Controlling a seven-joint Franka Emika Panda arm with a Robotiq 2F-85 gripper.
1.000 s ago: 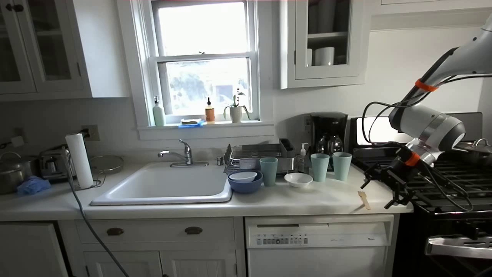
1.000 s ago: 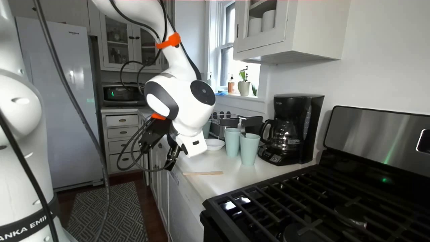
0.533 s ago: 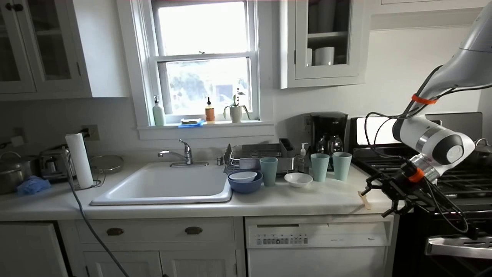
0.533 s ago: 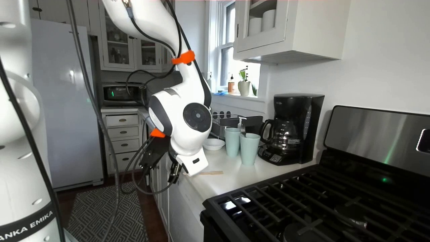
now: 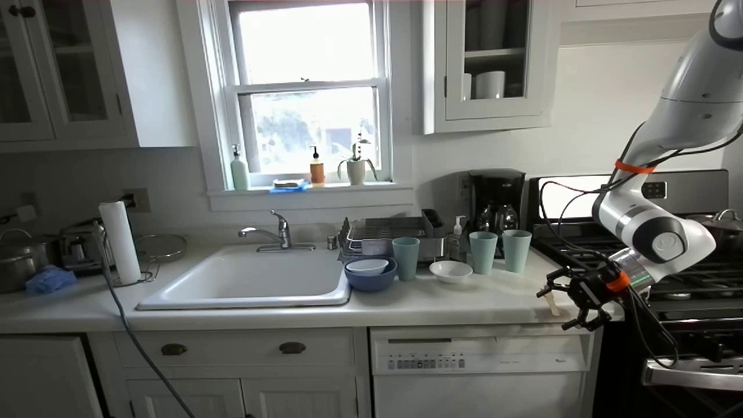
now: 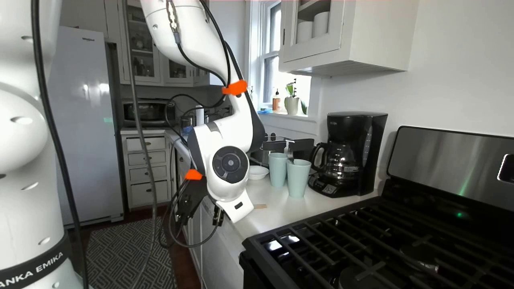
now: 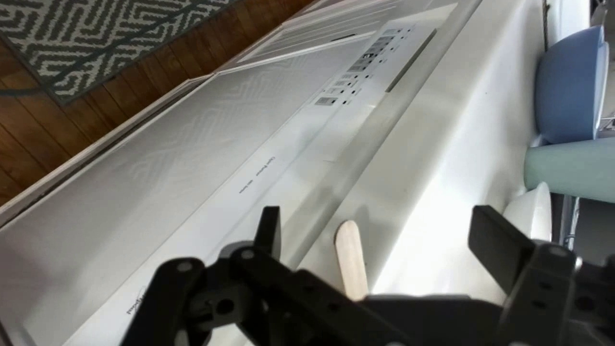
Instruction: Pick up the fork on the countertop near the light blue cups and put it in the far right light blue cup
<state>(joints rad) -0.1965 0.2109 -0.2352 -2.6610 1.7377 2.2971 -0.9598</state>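
The fork [image 5: 554, 305], thin and pale tan, lies on the off-white countertop [image 5: 464, 302] near its front edge. It also shows in an exterior view [image 6: 260, 206], partly hidden by the arm, and in the wrist view [image 7: 352, 262], its lower end hidden by the gripper. My gripper [image 5: 554, 312] is open and empty. In the wrist view the gripper [image 7: 375, 223] has its fingers wide apart, with the fork between them, closer to the left finger. Light blue cups [image 5: 406, 259] [image 5: 483, 253] stand further back. The far right light blue cup [image 5: 516, 251] also shows in an exterior view [image 6: 298, 179].
A white bowl [image 5: 451, 271] and a dark blue bowl [image 5: 371, 280] stand among the cups. A coffee maker [image 6: 353, 154] and a dish rack [image 5: 383, 229] are behind. The black stove [image 6: 385, 241] adjoins the countertop. The sink [image 5: 244, 302] is further along.
My gripper has moved down and toward the fork, and its tilt has changed. The arm now hides more of the fork. The gripper stays open; the fork and cups have not moved.
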